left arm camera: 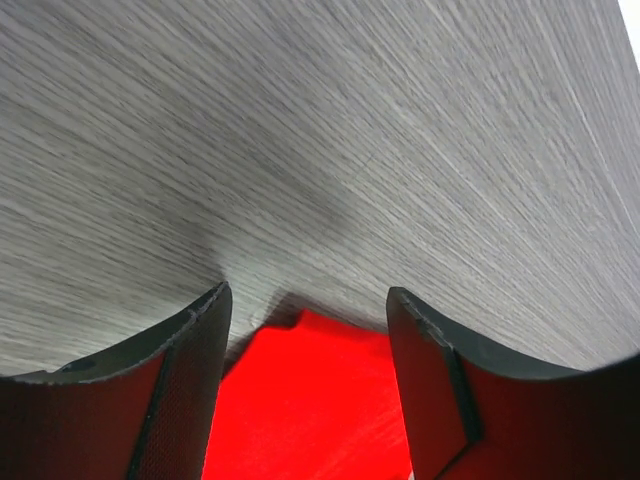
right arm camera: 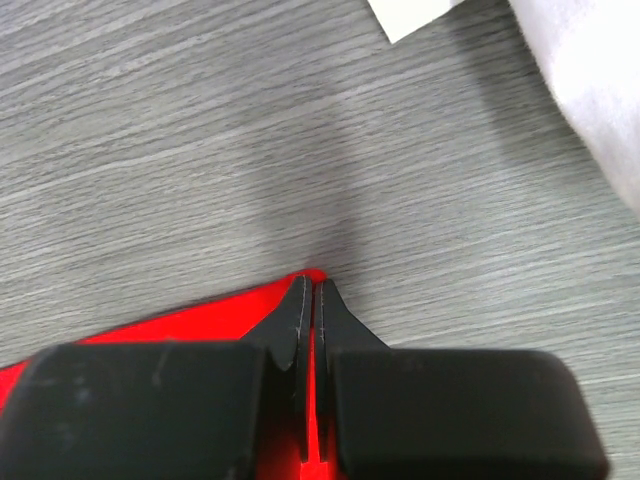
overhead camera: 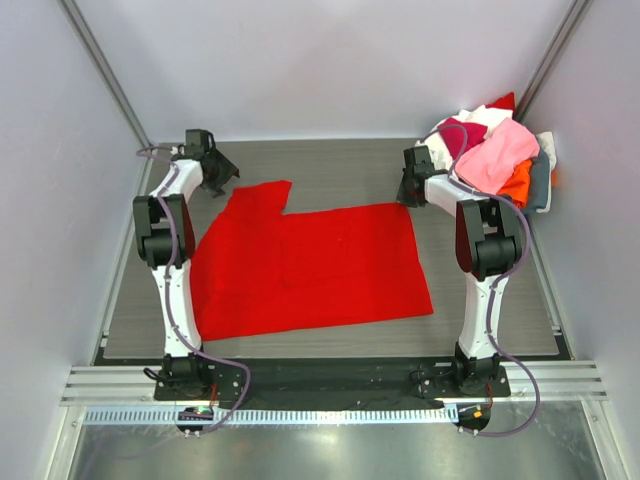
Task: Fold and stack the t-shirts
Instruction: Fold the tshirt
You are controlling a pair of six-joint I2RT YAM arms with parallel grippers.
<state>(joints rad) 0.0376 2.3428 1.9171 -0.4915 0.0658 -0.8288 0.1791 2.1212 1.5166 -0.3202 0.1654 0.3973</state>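
A bright red t-shirt (overhead camera: 310, 265) lies spread flat on the grey wood-grain table (overhead camera: 330, 170), with one sleeve pointing to the far left. My left gripper (overhead camera: 222, 178) hangs over that sleeve's far edge, jaws apart. In the left wrist view the red cloth (left arm camera: 300, 400) lies between the fingers of the gripper (left arm camera: 308, 295), with neither pad pressing it. My right gripper (overhead camera: 408, 195) sits at the shirt's far right corner. The right wrist view has the gripper (right arm camera: 312, 285) shut on that red corner (right arm camera: 180, 325), a thin strip of cloth pinched between the pads.
A heap of other t-shirts (overhead camera: 490, 150) in pink, white, magenta and orange lies on the table at the far right corner. White cloth (right arm camera: 590, 90) from it hangs near the right gripper. Pale walls enclose the table on three sides.
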